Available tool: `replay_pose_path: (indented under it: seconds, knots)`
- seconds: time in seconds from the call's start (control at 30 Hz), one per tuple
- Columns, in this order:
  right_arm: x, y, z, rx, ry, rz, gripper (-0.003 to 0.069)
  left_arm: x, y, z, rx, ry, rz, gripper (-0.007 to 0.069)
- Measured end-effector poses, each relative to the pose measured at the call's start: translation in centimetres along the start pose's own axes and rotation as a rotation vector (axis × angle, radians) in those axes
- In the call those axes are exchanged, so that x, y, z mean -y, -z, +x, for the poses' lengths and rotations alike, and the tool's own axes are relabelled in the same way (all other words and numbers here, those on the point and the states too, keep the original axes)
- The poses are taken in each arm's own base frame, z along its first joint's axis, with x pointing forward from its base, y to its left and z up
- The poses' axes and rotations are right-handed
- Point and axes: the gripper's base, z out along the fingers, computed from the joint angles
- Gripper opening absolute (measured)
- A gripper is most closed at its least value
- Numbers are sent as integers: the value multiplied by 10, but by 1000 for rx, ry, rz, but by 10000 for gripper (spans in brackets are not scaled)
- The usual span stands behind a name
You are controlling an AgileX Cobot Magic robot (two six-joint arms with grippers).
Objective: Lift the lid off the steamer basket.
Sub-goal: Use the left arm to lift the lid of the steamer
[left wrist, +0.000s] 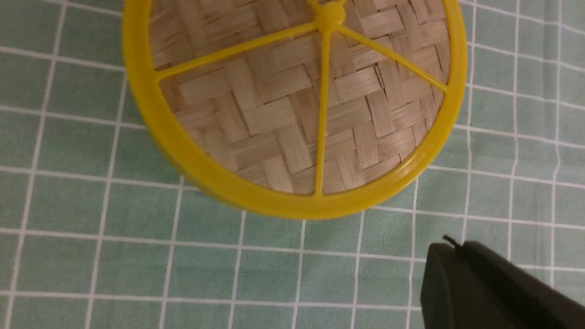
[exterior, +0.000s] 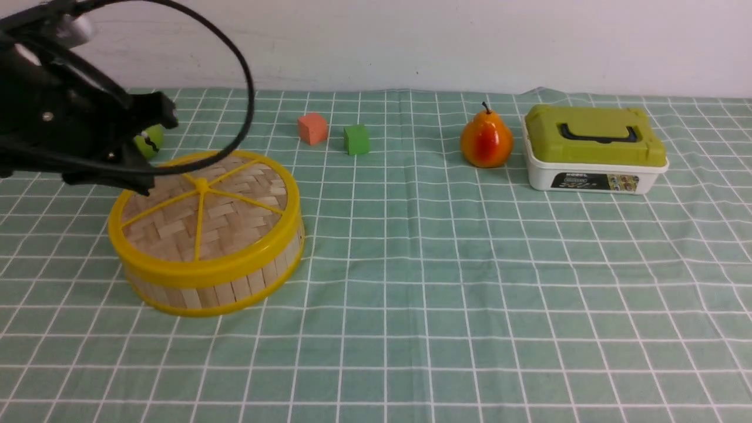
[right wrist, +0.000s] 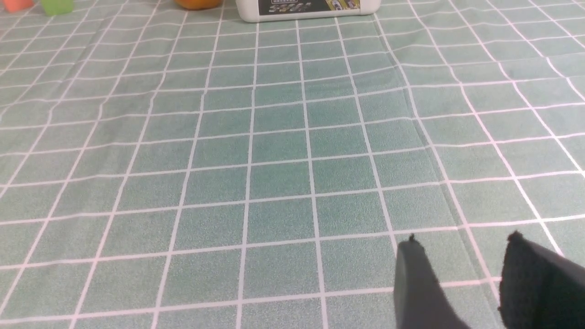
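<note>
The lid (exterior: 205, 205), a woven-bamboo disc with a yellow rim and yellow spokes, sits closed on the steamer basket (exterior: 217, 288) at the table's left. My left gripper (exterior: 144, 185) hovers at the lid's far left edge. In the left wrist view the jaws (left wrist: 450, 249) are shut and empty over bare cloth, just outside the lid's rim (left wrist: 292, 105) and not touching it. My right gripper (right wrist: 461, 242) is open and empty low over the cloth; it does not show in the front view.
A green ball-like object (exterior: 150, 141) lies behind the basket, partly hidden by my left arm. An orange cube (exterior: 312, 128), a green cube (exterior: 356, 139), a pear (exterior: 486, 141) and a white box with an olive-green lid (exterior: 593, 150) stand along the back.
</note>
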Motion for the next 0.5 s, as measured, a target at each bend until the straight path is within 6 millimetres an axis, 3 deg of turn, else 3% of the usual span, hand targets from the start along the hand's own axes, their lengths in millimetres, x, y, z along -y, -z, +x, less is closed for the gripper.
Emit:
replay_pose_path:
  seconds: [0.03,0.13,0.37,0.5]
  knots:
    - [0,0,0,0,0,0,242,2,-1,-2,1,4,-1,14]
    - [0,0,0,0,0,0,242,12,-30,-14,-57,17,-65,97]
    - [0,0,0,0,0,0,242,22,-74,-55,-80,38,-123,384]
    - [0,0,0,0,0,0,242,23,-94,-66,-93,12,-149,435]
